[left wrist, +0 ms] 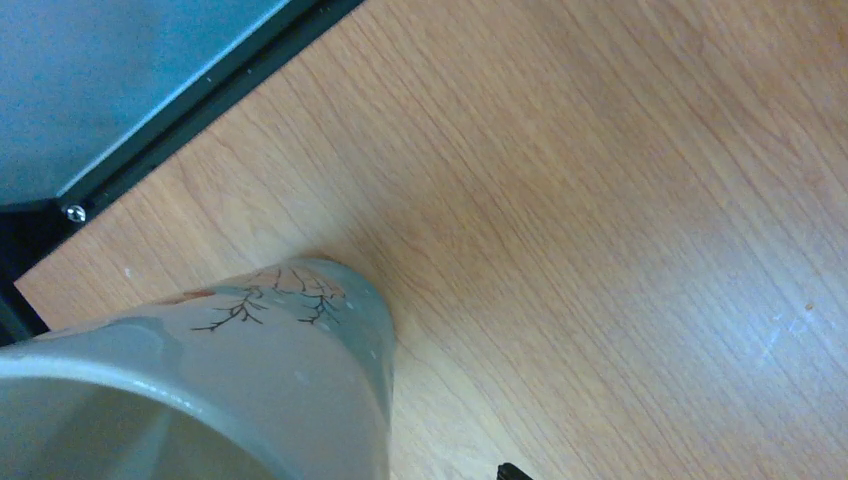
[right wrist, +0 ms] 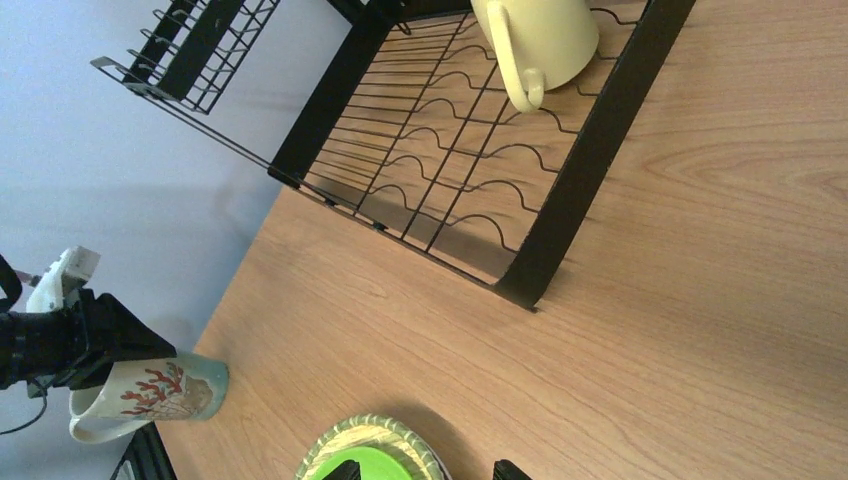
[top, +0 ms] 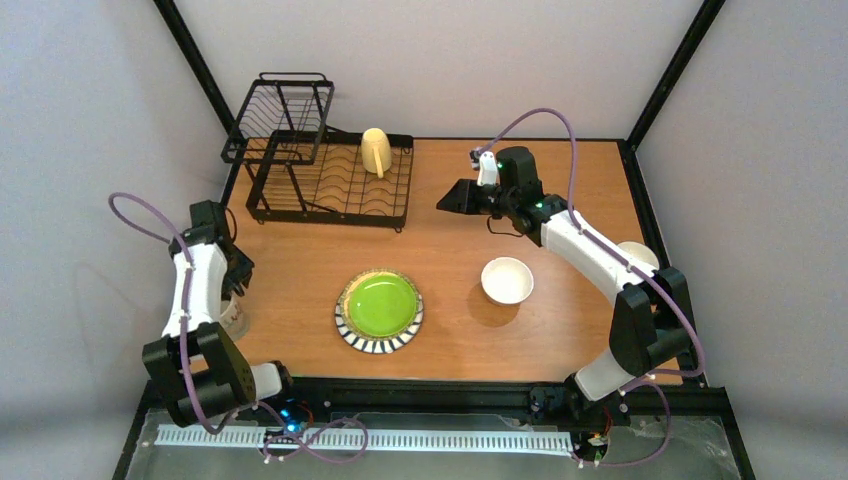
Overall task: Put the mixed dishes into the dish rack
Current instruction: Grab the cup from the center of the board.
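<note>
The black wire dish rack (top: 262, 192) (right wrist: 585, 160) stands at the back left, with a cream mug (top: 376, 150) (right wrist: 535, 35) upside down on its base. A lime-green plate with a striped rim (top: 379, 306) (right wrist: 372, 452) lies mid-table, and a white bowl (top: 507, 279) sits to its right. A teal-banded cup (top: 233, 316) (left wrist: 250, 380) (right wrist: 150, 393) stands upright at the left edge. My left gripper (top: 238, 278) is down at its rim, open; one fingertip (left wrist: 510, 470) shows clear of the cup's wall. My right gripper (top: 452, 197) (right wrist: 428, 472) hovers open and empty, right of the rack.
The rack's raised basket tier (top: 282, 118) sticks out at its far left end. A black frame rail (left wrist: 200, 110) borders the table right beside the cup. Grey walls close in on three sides.
</note>
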{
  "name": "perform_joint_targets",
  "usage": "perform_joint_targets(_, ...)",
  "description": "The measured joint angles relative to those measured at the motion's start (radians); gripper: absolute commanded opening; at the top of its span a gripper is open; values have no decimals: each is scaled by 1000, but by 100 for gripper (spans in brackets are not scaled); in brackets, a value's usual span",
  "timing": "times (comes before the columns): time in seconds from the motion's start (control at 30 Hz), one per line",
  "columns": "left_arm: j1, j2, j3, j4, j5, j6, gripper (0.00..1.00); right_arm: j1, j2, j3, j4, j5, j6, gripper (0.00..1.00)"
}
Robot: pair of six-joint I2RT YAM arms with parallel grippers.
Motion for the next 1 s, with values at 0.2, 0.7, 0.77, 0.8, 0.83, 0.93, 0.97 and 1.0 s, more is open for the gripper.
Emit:
perform_joint_targets(0.2,0,0,-34,11,37,0,51,0,2,-12,21,-3,8,70)
perform_joint_targets(0.7,9,-41,-63,39,53,35,0,0,2,-19,21,-3,18,59)
perform_joint_targets(0.77,9,-46,-63,37,63,35,0,0,2,-19,21,-2,18,59)
perform_joint_targets(0.8,9,-51,-63,34,71,35,0,0,2,-19,21,-2,19,59)
perform_joint_targets(0.83,9,-56,-63,31,80,35,0,0,2,-19,21,-2,19,59)
perform_joint_targets(0.93,9,-74,-61,21,120,34,0,0,2,-19,21,-2,19,58)
perform_joint_targets(0.97,9,-80,-59,19,137,34,0,0,2,-19,21,-2,21,58)
perform_joint_targets(1.0,9,-87,-56,19,159,32,0,0,2,-19,21,0,23,58)
